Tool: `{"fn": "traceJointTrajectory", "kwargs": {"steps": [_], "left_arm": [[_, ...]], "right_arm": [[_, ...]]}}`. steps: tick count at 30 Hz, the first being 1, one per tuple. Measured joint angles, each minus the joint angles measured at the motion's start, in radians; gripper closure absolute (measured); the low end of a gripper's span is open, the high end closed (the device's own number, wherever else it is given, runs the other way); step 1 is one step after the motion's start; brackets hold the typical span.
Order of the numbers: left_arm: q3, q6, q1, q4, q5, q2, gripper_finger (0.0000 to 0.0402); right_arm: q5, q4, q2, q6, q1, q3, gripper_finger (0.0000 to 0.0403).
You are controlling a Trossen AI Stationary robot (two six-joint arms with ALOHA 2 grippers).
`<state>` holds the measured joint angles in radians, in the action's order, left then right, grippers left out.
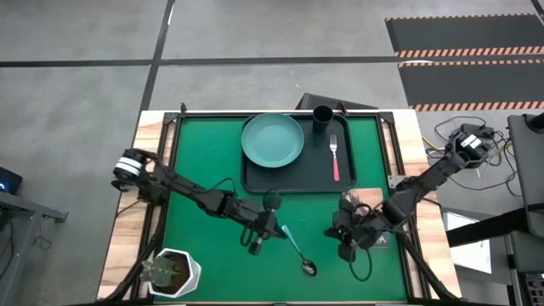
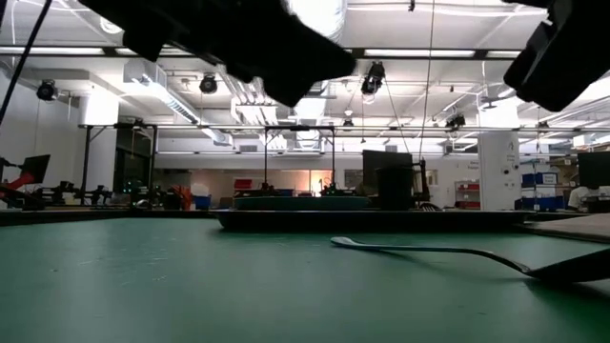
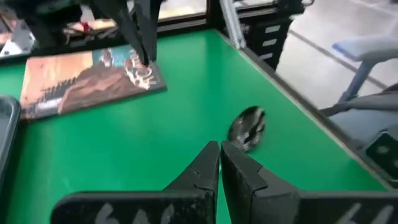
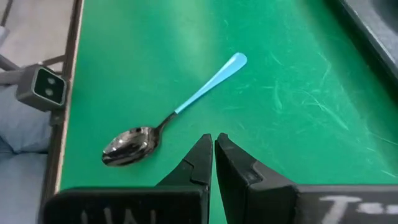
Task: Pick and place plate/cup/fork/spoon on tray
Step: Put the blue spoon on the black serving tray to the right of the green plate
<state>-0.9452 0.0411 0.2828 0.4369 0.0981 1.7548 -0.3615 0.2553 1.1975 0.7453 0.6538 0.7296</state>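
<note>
Spoon (image 3: 247, 127) handle behind left fingers (image 3: 239, 168)

Teal-green plate (image 1: 273, 139), black cup (image 1: 322, 116), pink-red fork handle (image 1: 335, 163) with silver tines, all on black tray (image 1: 297, 183). Spoon (image 4: 171, 114): light-blue handle, dark shiny bowl. Green mat (image 1: 204, 161). White pot (image 1: 174, 274).

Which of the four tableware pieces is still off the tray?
The spoon: it lies on the green mat in front of the tray, between the two grippers. The plate, cup and fork all sit on the tray.
</note>
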Motion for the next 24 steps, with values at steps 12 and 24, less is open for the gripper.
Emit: {"fn": "traceJointTrajectory", "kwargs": {"steps": [12,24], "left_arm": [[-0.180,0.029,-0.001,-0.153,0.002,0.200,0.0356],[-0.161,0.125,-0.001,-0.119,0.046,0.278,0.0232]], "right_arm": [[-0.059,0.001,-0.053,-0.050,0.014,0.000,0.0394],[-0.095,0.003,-0.053,-0.083,0.011,-0.002,0.0394]]}}
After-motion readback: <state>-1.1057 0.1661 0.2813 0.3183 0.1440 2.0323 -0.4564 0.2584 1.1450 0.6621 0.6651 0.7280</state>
